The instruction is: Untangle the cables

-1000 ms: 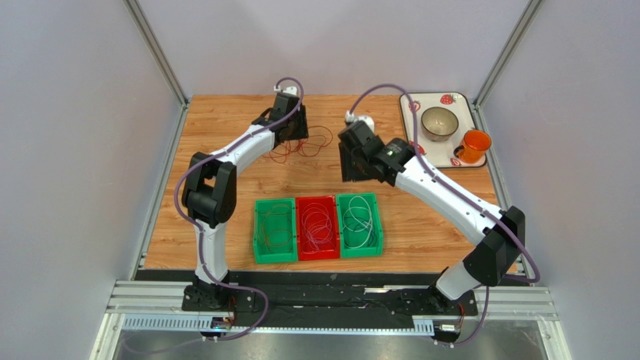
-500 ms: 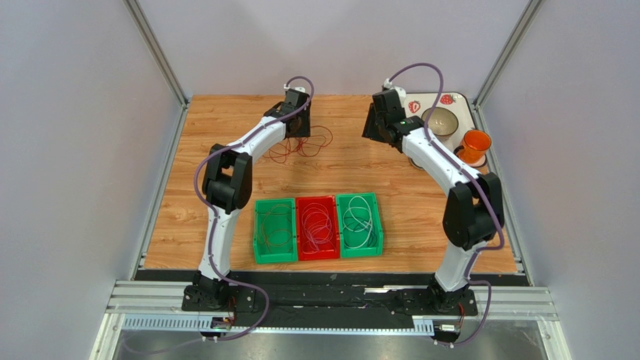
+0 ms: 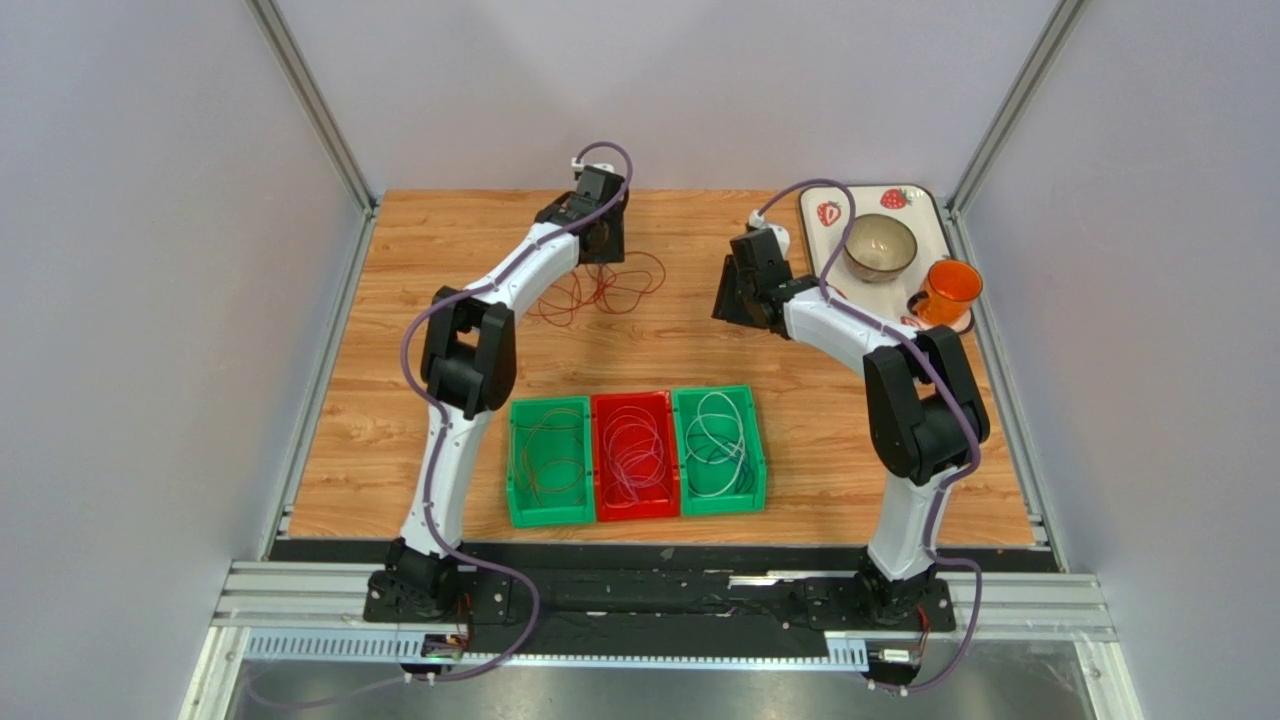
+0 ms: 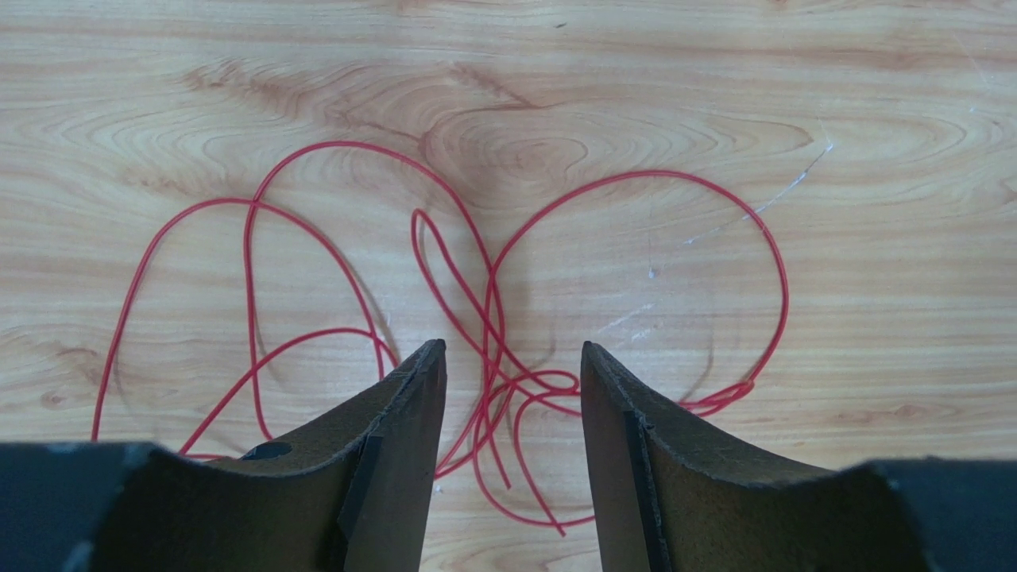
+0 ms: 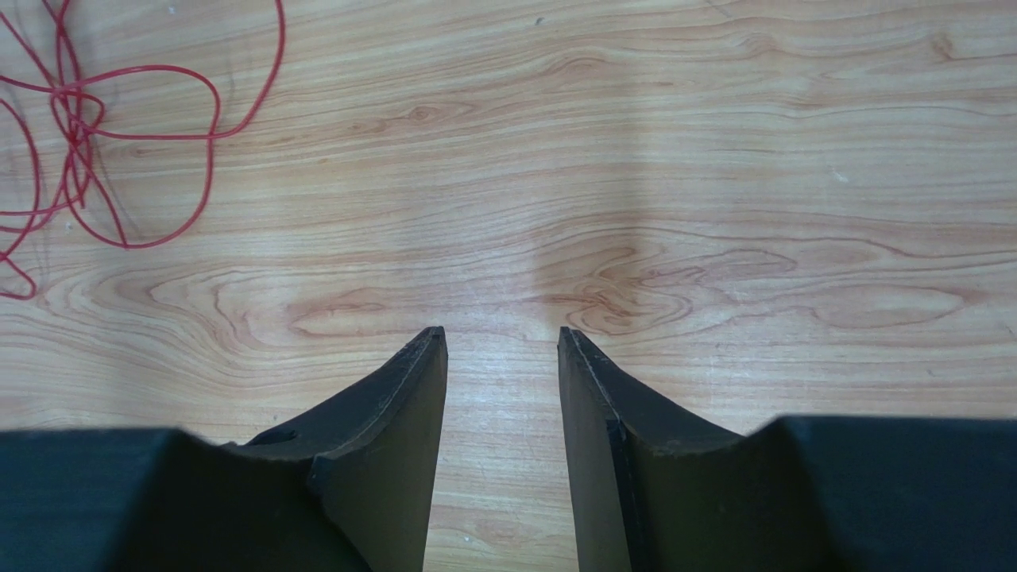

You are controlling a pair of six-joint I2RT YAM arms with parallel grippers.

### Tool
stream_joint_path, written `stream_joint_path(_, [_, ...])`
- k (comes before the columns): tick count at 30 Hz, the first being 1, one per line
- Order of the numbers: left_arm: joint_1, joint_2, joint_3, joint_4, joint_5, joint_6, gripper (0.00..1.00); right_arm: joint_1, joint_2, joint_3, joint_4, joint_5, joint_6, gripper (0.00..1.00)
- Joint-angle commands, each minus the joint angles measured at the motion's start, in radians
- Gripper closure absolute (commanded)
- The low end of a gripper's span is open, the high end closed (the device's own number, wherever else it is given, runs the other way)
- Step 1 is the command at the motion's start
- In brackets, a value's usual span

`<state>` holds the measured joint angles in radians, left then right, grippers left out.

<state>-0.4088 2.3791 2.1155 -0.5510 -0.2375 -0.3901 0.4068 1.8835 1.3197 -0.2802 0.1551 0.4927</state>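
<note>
Limp, light cables (image 4: 525,384) are framed at their knot, likely the best hold, by the parted left tool (image 4: 511,348); right tool (image 5: 501,334) also parted, empty.

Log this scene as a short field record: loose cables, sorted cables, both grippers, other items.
loose cables: red cable tangle on the far side of the table
left gripper: open, over the tangle, holding nothing
right gripper: open, over bare wood to the right of the tangle
sorted cables: brownish coils in left green bin; pale coils in red bin; white coils in right green bin
other: tray with bowl and orange cup
</note>
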Motion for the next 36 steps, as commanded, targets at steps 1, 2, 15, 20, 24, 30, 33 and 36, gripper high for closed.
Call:
stream_joint_path(1, [0.007, 0.069, 0.104, -0.038, -0.003, -0.015, 0.46, -0.003, -0.017, 0.007, 0.105, -0.023, 0.015, 0.57])
stream_joint_path(2, [0.008, 0.083, 0.122, -0.068, -0.008, -0.021, 0.46, -0.002, -0.009, 0.010, 0.102, -0.022, 0.014, 0.57])
stream_joint_path(15, [0.010, 0.105, 0.158, -0.101, -0.028, -0.053, 1.00, -0.017, 0.019, 0.032, 0.073, -0.040, 0.020, 0.58])
stream_joint_path(20, [0.010, 0.008, 0.005, 0.015, -0.014, -0.053, 1.00, -0.020, 0.038, 0.053, 0.058, -0.048, 0.015, 0.58])
stream_joint_path(24, [0.010, -0.050, -0.034, 0.033, 0.018, -0.058, 1.00, -0.019, 0.062, 0.079, 0.073, -0.097, 0.001, 0.58])
stream_joint_path(30, [0.008, -0.158, -0.118, 0.083, 0.056, -0.066, 1.00, -0.023, 0.101, 0.118, 0.087, -0.187, -0.008, 0.57])
stream_joint_path(33, [0.008, -0.219, -0.129, 0.077, 0.066, -0.062, 1.00, -0.031, 0.109, 0.112, 0.134, -0.294, 0.000, 0.57])
stream_joint_path(36, [0.008, -0.277, -0.146, 0.079, 0.081, -0.067, 1.00, -0.029, 0.120, 0.115, 0.156, -0.362, 0.000, 0.56])
